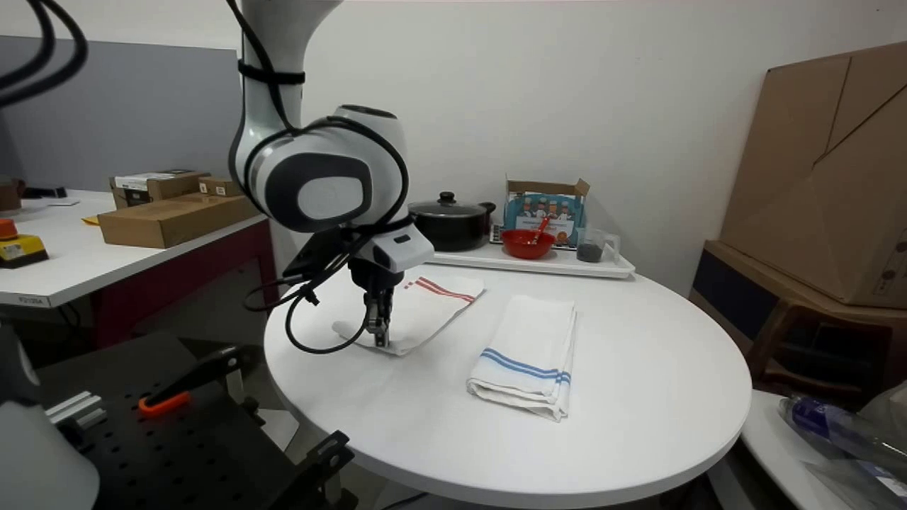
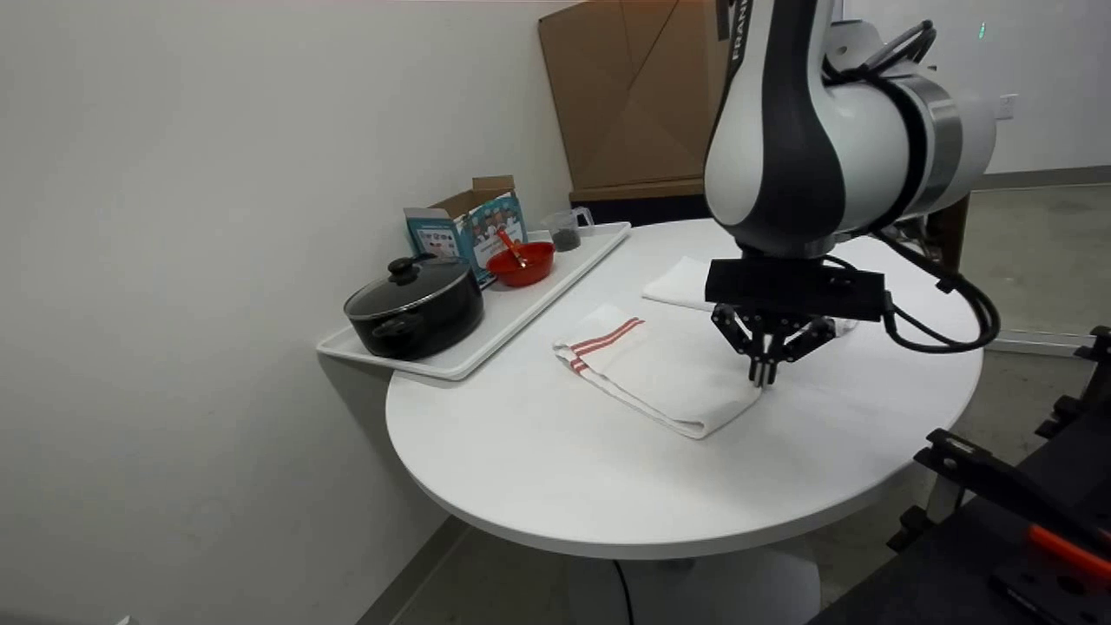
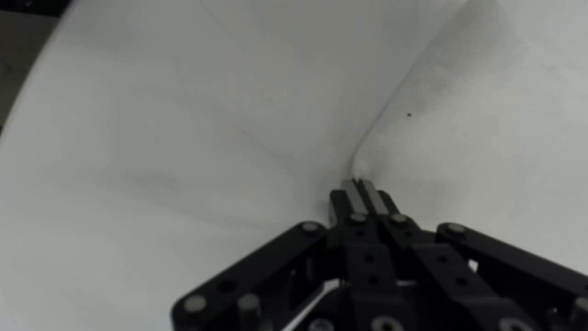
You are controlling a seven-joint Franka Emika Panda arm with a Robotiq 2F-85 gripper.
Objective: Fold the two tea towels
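The red-striped tea towel (image 1: 436, 312) lies folded flat on the round white table, its red stripes at the end toward the tray. It also shows in an exterior view (image 2: 668, 365) and on the right of the wrist view (image 3: 482, 151). My gripper (image 1: 381, 340) points down at this towel's near edge, low at the table. In the wrist view the fingertips (image 3: 358, 181) are together with a bit of the towel's edge between them. The blue-striped tea towel (image 1: 528, 340) lies folded into a strip beside it; in an exterior view it is partly hidden behind my arm (image 2: 681, 282).
A white tray (image 1: 618, 270) at the table's wall side holds a black pot (image 1: 453, 223), a red bowl (image 1: 526, 244), an open box (image 1: 545, 209) and a clear cup (image 1: 592, 248). The round table's edge (image 2: 686, 549) curves near my base. Cables hang from my wrist.
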